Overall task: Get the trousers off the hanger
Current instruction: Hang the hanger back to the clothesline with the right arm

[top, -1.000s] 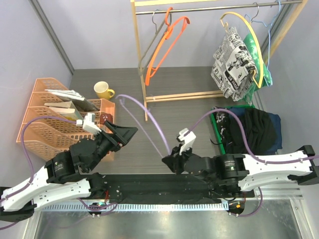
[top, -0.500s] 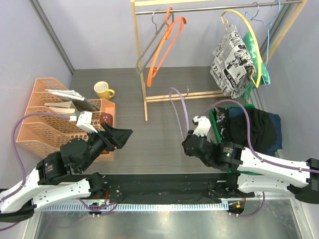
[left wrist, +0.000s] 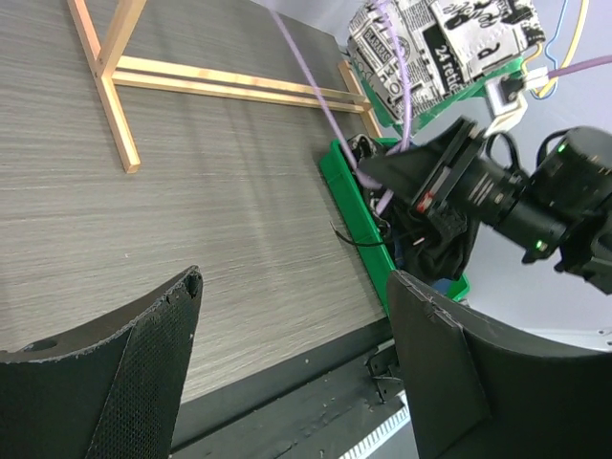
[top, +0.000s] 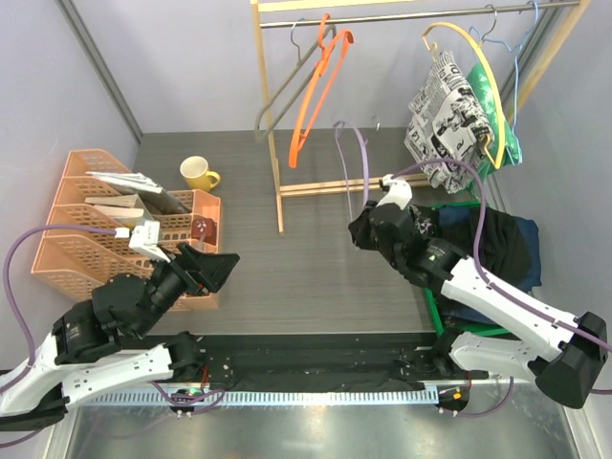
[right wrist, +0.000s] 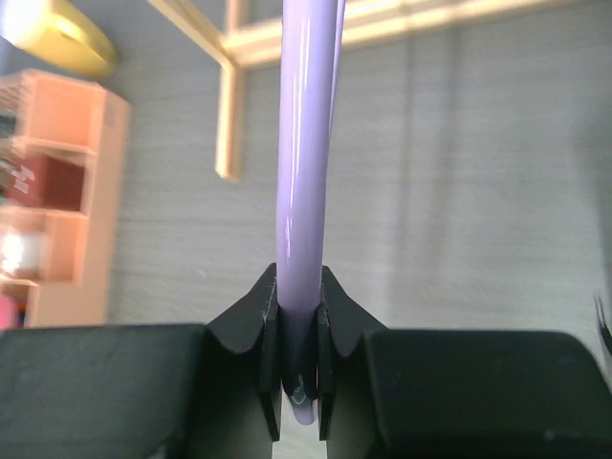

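Your widest passage is the bare tabletop (top: 296, 258) between the arms, in front of the wooden rack (top: 275, 182), whose upright post splits the way in. The orange file trays (top: 86, 239) and yellow mug (top: 198, 173) crowd the left gripper (left wrist: 292, 335), whose jaws stand wide apart. On the right, the green bin (left wrist: 344, 191) heaped with dark garments (top: 502, 249) blocks you. The lilac hanger (right wrist: 306, 143), clamped in the right gripper (right wrist: 298, 335), rises to the left of the newspaper-print trousers (top: 442, 115). The rail (top: 392, 16) is open between the orange hanger (top: 316, 91) and yellow hanger (top: 478, 57).

Left end effector (left wrist: 292, 292) agape; right end effector (right wrist: 298, 296) clamped.
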Robot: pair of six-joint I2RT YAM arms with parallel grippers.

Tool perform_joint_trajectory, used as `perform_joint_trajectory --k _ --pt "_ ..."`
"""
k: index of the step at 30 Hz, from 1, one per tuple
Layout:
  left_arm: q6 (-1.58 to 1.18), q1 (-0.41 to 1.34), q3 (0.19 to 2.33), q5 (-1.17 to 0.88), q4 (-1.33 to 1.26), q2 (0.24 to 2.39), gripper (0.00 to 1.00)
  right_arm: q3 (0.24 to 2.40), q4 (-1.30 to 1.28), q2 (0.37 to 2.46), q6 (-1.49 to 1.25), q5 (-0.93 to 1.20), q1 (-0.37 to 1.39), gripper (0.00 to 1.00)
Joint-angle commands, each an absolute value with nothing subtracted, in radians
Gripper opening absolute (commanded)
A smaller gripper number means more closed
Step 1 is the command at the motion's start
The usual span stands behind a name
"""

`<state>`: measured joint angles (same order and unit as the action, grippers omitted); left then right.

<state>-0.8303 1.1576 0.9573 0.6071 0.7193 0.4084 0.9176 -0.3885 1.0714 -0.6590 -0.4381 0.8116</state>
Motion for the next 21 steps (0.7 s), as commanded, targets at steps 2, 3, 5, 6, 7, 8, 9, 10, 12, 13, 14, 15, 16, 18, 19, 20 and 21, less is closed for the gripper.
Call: perform_joint_trajectory --k 2,3,5,6,7,8,9,10,12,13,14,15,16,18,19,20,21 --pt "-0.808 1.161 0.983 0.598 0.742 0.371 0.78 1.018 -0.154 1.058 -0.554 -0.357 0.752 0.01" --pt "-0.808 1.161 0.991 0.598 0.75 0.368 0.78 1.031 -0.153 1.069 -0.551 -0.36 0.744 0.01" --pt "-0.807 1.161 0.999 0.598 0.764 0.364 0.78 1.069 -0.153 1.083 -0.552 -0.38 0.724 0.01" --pt "-0.807 1.161 1.005 0.6 0.767 0.362 0.78 1.078 -0.144 1.092 -0.54 -0.385 0.718 0.01" --pt "-0.807 1.161 1.006 0.601 0.77 0.357 0.78 1.098 -0.137 1.098 -0.528 -0.385 0.71 0.01" --pt "-0.805 1.161 1.009 0.6 0.772 0.356 0.78 1.112 -0.127 1.104 -0.519 -0.394 0.707 0.01" --pt "-0.807 1.161 1.011 0.601 0.773 0.353 0.78 1.127 -0.121 1.111 -0.505 -0.397 0.706 0.01" --pt "-0.807 1.161 1.011 0.603 0.775 0.35 0.78 1.155 -0.114 1.127 -0.473 -0.402 0.704 0.01" --pt "-0.807 1.161 1.011 0.604 0.776 0.345 0.78 1.178 -0.092 1.138 -0.442 -0.416 0.701 0.01" --pt "-0.807 1.161 1.014 0.606 0.775 0.345 0.78 1.19 -0.065 1.141 -0.417 -0.417 0.7 0.01" --pt "-0.805 1.161 1.012 0.604 0.776 0.347 0.78 1.196 -0.055 1.141 -0.41 -0.42 0.698 0.01" --pt "-0.805 1.161 1.014 0.607 0.776 0.347 0.78 1.203 -0.042 1.141 -0.4 -0.417 0.696 0.01" --pt "-0.805 1.161 1.014 0.607 0.779 0.348 0.78 1.206 -0.013 1.141 -0.373 -0.416 0.695 0.01" --pt "-0.805 1.161 1.015 0.607 0.776 0.35 0.78 1.206 0.023 1.141 -0.347 -0.416 0.692 0.01" --pt "-0.805 1.161 1.015 0.606 0.776 0.347 0.78 1.206 0.049 1.141 -0.322 -0.41 0.689 0.01" --pt "-0.802 1.161 1.017 0.607 0.776 0.353 0.78 1.204 0.061 1.141 -0.31 -0.41 0.684 0.01" --pt "-0.802 1.161 1.019 0.606 0.776 0.353 0.79 1.203 0.07 1.143 -0.302 -0.419 0.683 0.01"
